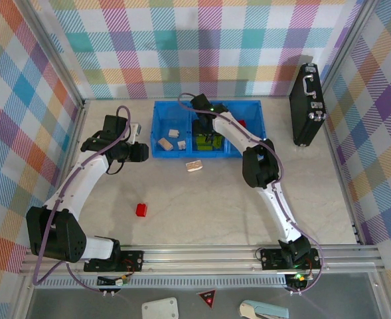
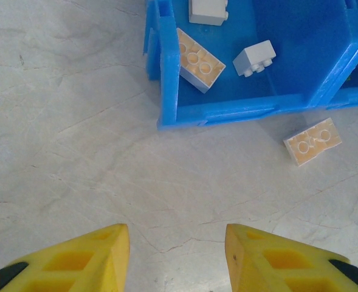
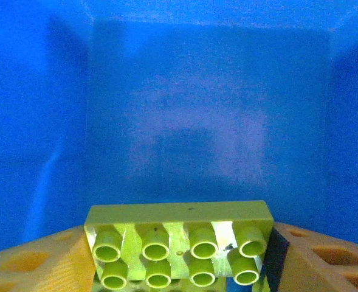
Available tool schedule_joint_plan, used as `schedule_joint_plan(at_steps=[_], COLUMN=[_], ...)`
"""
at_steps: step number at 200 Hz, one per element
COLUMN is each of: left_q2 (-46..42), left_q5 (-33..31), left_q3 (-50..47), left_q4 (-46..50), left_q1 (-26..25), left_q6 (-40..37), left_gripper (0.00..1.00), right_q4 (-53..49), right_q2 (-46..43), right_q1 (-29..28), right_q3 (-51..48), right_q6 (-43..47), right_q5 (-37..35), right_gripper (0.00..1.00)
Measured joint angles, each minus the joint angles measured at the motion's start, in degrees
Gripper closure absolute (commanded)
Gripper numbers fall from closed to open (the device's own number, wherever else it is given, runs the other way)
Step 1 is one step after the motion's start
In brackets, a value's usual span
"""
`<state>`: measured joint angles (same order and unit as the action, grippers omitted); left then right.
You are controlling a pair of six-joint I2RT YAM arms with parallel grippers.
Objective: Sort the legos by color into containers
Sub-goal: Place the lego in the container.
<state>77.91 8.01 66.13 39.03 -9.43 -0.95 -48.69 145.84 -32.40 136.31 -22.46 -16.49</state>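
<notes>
The right claw (image 3: 179,267) hangs inside the middle compartment of the bin (image 3: 209,91). A green brick (image 3: 179,243) sits between its fingers, studs facing the wrist camera. The fingers flank both short ends of the brick, but whether they press it or only stand beside it cannot be told.

The left claw (image 2: 177,255) hovers well above the tabletop (image 2: 75,152), just left of the bin's near left corner. Its fingers are apart with nothing between them.

The bin is bright blue, with three oblong compartments in a row. The left one holds three pale bricks, one of them tan (image 2: 198,59). The middle holds green ones and the right a red piece (image 1: 241,123).

Two legos lie loose. A tan brick (image 2: 312,141) lies studs-down just outside the bin's front wall. A red brick (image 1: 142,210) lies well apart, nearer the arm bases.

The bricks are probably light, hard and smooth-sided, so they may slip or tip under a loose pinch. A hold across two flat opposite sides, low on the body and clear of the studs, looks safest.
</notes>
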Motion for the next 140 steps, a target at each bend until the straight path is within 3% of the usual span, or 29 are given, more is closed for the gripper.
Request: schedule_joint_plan(at_steps=[43, 140], left_q2=[0.61, 0.68], left_q5=[-0.02, 0.0], left_q3=[0.0, 0.0], left_q4=[0.02, 0.02], left_q1=[0.0, 0.0], left_q6=[0.0, 0.0], left_gripper=[0.55, 0.55], right_q4=[2.73, 1.46], right_q2=[0.74, 0.17], right_q1=[0.15, 0.09], right_q3=[0.48, 2.49], right_q6=[1.75, 3.1], right_q5=[-0.04, 0.85], right_gripper=[0.22, 0.23])
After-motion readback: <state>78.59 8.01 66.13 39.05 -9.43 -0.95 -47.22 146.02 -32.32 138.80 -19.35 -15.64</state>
